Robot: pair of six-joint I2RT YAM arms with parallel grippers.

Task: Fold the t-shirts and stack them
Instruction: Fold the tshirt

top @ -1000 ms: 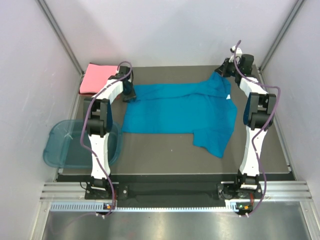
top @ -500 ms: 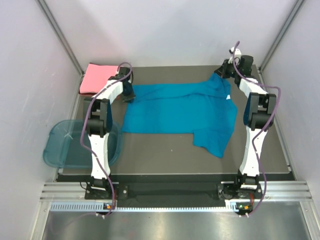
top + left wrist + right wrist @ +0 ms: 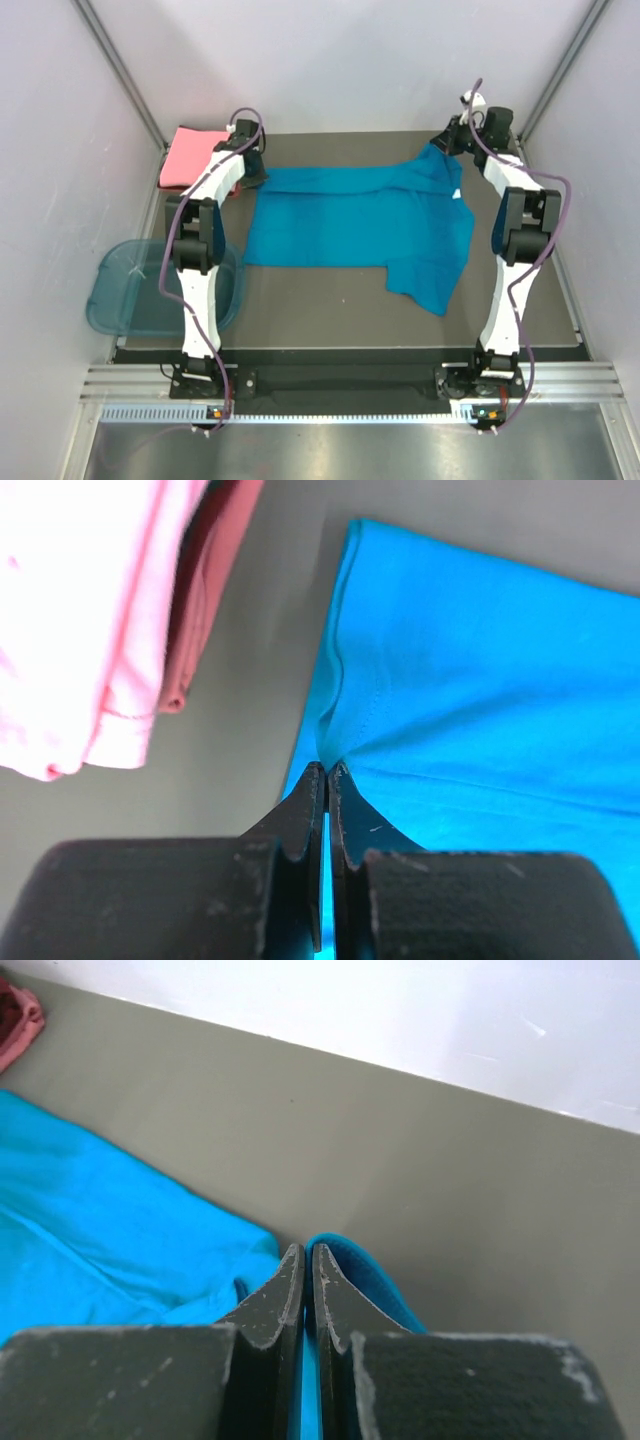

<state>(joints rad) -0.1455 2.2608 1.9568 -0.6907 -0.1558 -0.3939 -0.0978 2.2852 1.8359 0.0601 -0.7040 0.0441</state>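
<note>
Left hand (image 3: 327,772) newly clamped on teal t-shirt (image 3: 480,680) edge | right hand (image 3: 306,1254) pinches corner

Teal t-shirt (image 3: 360,225) across dark table (image 3: 330,295), pink t-shirt (image 3: 185,157) at far-left corner

The teal-blue cloth t-shirt (image 3: 350,215) looks soft and matt, its hems finely stitched. The salmon-pink cloth t-shirt (image 3: 185,157) is matt too. The translucent blue plastic tub (image 3: 125,290) is smooth and glossy. The dark grey table mat (image 3: 330,300) is matt. The right gripper (image 3: 305,1260) has matt black fingers (image 3: 270,1320), scuffed pale.
</note>
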